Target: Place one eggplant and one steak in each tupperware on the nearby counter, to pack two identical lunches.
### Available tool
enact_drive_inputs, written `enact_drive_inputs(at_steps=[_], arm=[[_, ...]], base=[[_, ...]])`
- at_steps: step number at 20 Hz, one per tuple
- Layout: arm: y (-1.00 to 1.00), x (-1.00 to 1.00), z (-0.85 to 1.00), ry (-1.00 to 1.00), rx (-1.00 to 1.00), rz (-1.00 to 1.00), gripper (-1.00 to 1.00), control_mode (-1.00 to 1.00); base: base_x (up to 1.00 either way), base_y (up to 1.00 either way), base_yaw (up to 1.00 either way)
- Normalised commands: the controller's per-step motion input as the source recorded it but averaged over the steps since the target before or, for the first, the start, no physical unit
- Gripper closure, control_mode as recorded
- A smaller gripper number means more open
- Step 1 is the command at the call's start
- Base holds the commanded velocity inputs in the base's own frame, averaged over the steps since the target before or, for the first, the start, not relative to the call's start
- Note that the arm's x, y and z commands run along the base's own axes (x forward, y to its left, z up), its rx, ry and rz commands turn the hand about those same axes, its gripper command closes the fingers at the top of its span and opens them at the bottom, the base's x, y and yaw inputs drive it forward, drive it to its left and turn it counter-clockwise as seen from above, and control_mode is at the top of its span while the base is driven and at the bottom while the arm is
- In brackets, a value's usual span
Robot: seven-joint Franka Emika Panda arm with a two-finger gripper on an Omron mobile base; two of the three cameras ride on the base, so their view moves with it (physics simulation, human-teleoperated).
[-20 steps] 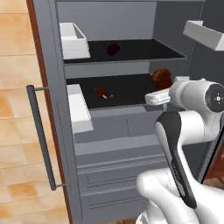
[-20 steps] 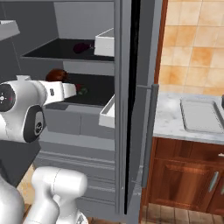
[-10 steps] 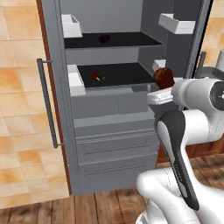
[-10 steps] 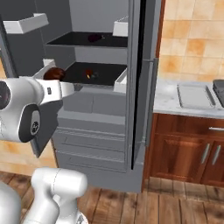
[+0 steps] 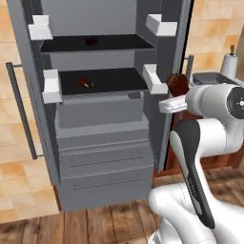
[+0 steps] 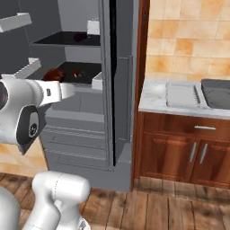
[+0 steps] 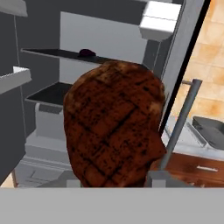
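A reddish-brown grilled steak (image 7: 113,127) looms large in the hand view, and my gripper (image 5: 175,93) is shut on it in front of the open fridge; the fingertips show on either side of the steak. That held steak (image 6: 53,74) sits at the end of my white hand. Another steak (image 5: 85,83) lies on the fridge's lower dark shelf. A dark eggplant (image 5: 90,41) rests on the upper shelf (image 7: 86,53). To the right, the marbled counter (image 6: 152,96) carries a pale tupperware (image 6: 182,94) and a dark tupperware (image 6: 218,92).
The grey fridge door (image 6: 121,85) stands open between the fridge and the counter, its bar handle (image 7: 181,122) close to my hand. White door bins (image 5: 155,78) jut out at both sides. Wooden cabinet fronts (image 6: 179,155) are below the counter, over plank floor.
The whole picture has shifted: the base has backed off and turned right, so the fridge looks farther and the counter comes into view. The steak stays in my gripper.
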Motion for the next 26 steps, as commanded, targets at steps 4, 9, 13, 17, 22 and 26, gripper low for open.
enact_drive_inputs(at_steps=[4, 9, 13, 17, 22, 26], arm=[[0.0, 0.0, 0.0, 0.0, 0.0, 0.0, 1.0, 1.0], [0.0, 0.0, 0.0, 0.0, 0.0, 0.0, 1.0, 1.0], [0.0, 0.0, 0.0, 0.0, 0.0, 0.0, 1.0, 1.0], [0.0, 0.0, 0.0, 0.0, 0.0, 0.0, 1.0, 1.0], [0.0, 0.0, 0.0, 0.0, 0.0, 0.0, 1.0, 1.0], [0.0, 0.0, 0.0, 0.0, 0.0, 0.0, 1.0, 1.0]], base=[[0.0, -0.9, 0.0], [0.0, -0.94, 0.0], [0.01, -1.0, 0.0], [0.01, -0.97, 0.0], [0.37, -0.51, 0.0], [0.94, -0.01, 0.0]])
